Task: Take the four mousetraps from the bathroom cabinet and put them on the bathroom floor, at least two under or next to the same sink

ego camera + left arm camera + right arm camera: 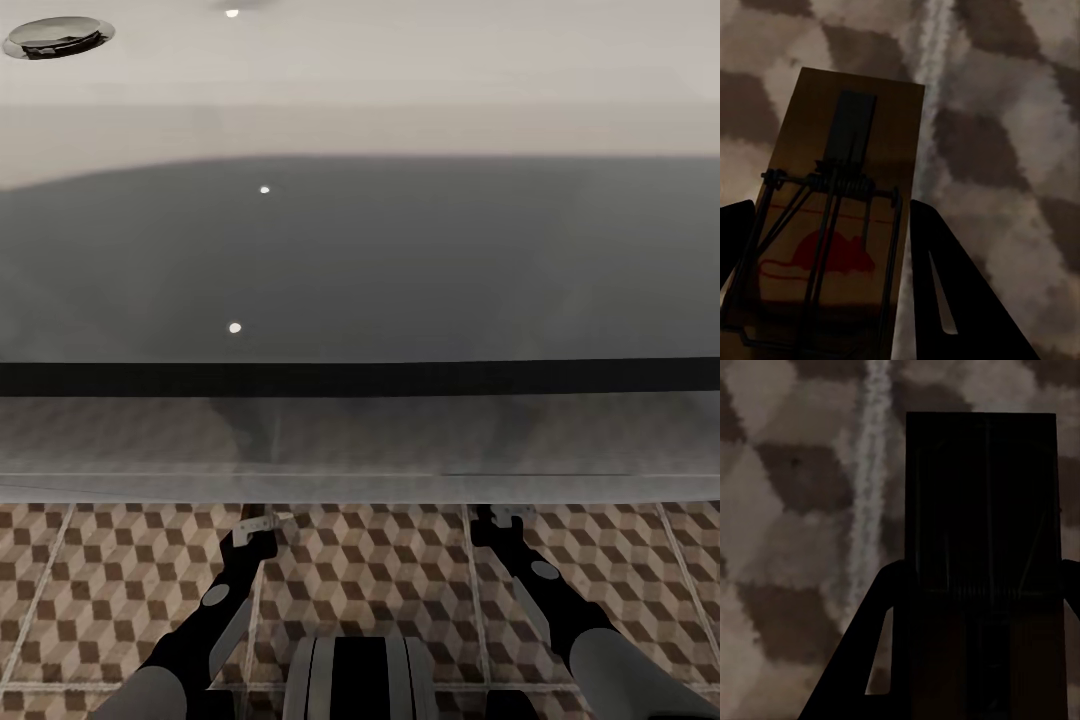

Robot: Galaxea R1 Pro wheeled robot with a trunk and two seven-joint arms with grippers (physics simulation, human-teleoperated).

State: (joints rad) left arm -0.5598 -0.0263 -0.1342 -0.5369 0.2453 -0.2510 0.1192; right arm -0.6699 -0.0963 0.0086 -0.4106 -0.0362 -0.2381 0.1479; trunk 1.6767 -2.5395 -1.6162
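Robot base: the dark and pale striped trunk top sits at the near edge of the head view, between the two arms.
Left arm: it reaches forward over the bathroom floor; the left gripper ends just short of the pale rim of a big glossy fixture ahead.
Right arm: it reaches forward alike, and the right gripper ends at the same rim.
Left jaws: pinching a mousetrap by its long sides, with a dark finger flat against one side; the tan board, black wire spring and red mouse print face the wrist camera.
Right jaws: pinching a second mousetrap, which shows as a nearly black board with faint wire lines between the dark fingers.
Held traps: both hang above the cube-patterned tiles, and pale grout lines run beside them in the wrist views.
Open room: bare tile lies to both sides of the arms; forward, the rim closes the way across the full width.
Fixture: beyond the rim comes a dark band, then a wide grey glossy surface with small light glints.
Far corner: a round metal fitting sits on the pale surface, well apart from both grippers.
View differences: the head view gives the rim and the fixture; the wrist views give the trap faces.
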